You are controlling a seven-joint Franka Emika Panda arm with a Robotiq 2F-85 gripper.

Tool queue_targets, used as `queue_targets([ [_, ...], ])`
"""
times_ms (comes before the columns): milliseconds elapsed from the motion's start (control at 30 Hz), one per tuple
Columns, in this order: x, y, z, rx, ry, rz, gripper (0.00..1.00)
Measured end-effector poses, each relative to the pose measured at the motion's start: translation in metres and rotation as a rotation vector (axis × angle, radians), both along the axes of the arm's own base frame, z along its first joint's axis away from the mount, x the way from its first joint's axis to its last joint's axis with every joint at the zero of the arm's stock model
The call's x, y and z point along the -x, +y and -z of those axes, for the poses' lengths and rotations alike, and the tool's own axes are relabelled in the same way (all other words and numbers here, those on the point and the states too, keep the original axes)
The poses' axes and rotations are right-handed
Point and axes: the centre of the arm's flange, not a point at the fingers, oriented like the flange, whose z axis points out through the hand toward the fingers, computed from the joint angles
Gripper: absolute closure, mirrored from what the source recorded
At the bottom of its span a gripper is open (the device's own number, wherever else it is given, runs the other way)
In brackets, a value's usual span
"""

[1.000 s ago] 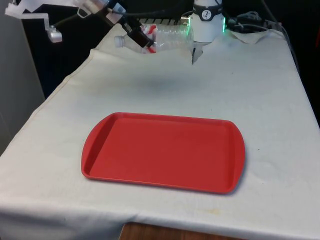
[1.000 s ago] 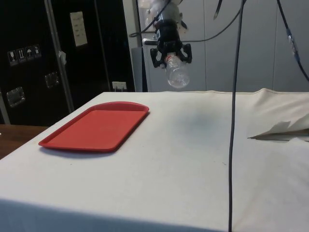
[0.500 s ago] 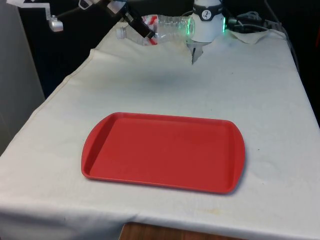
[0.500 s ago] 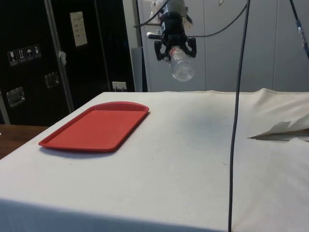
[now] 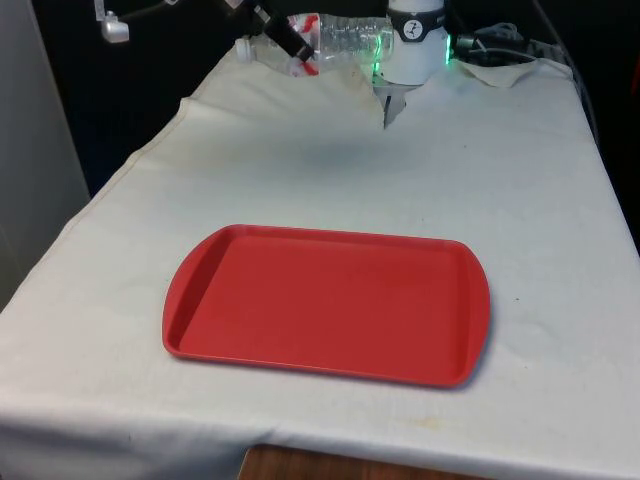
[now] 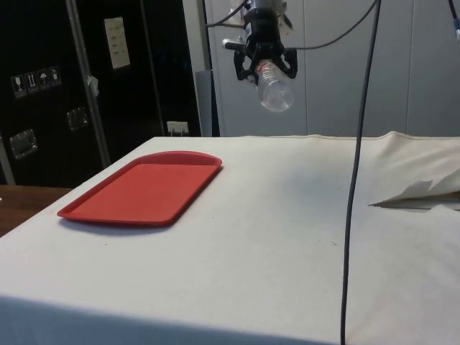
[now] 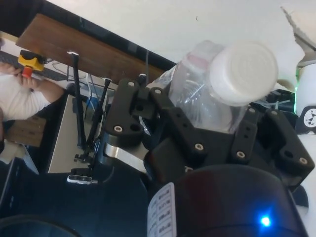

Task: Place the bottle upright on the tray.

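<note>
A clear plastic bottle (image 5: 345,38) with a white cap and a red label hangs lying nearly level, high above the table's far end. My black gripper (image 5: 288,42) is shut on the bottle near its neck. From the side, the bottle (image 6: 274,92) tilts down out of the gripper (image 6: 264,66), base foremost. In the wrist view the bottle's white cap (image 7: 243,73) stands up between the fingers (image 7: 143,118). The red tray (image 5: 326,302) lies flat and bare on the white cloth, near the table's front edge, well away from the gripper.
The white cloth (image 5: 500,180) covers the table. A crumpled fold of cloth (image 6: 420,192) rises at the far side. A black cable (image 6: 352,201) hangs down in the side view. A person's sleeve (image 7: 19,96) and a wooden surface (image 7: 89,49) show in the wrist view.
The gripper has risen with the bottle and shifted a little toward the front view's right. The tray has not moved.
</note>
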Motion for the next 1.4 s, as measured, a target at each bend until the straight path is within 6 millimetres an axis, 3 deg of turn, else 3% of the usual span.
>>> queue_targets([
  [567, 0.015, 0.006, -0.027, -0.006, -0.062, -0.012, 1.00],
  [1400, 0.004, 0.023, -0.050, 0.036, -0.158, -0.073, 1.00],
])
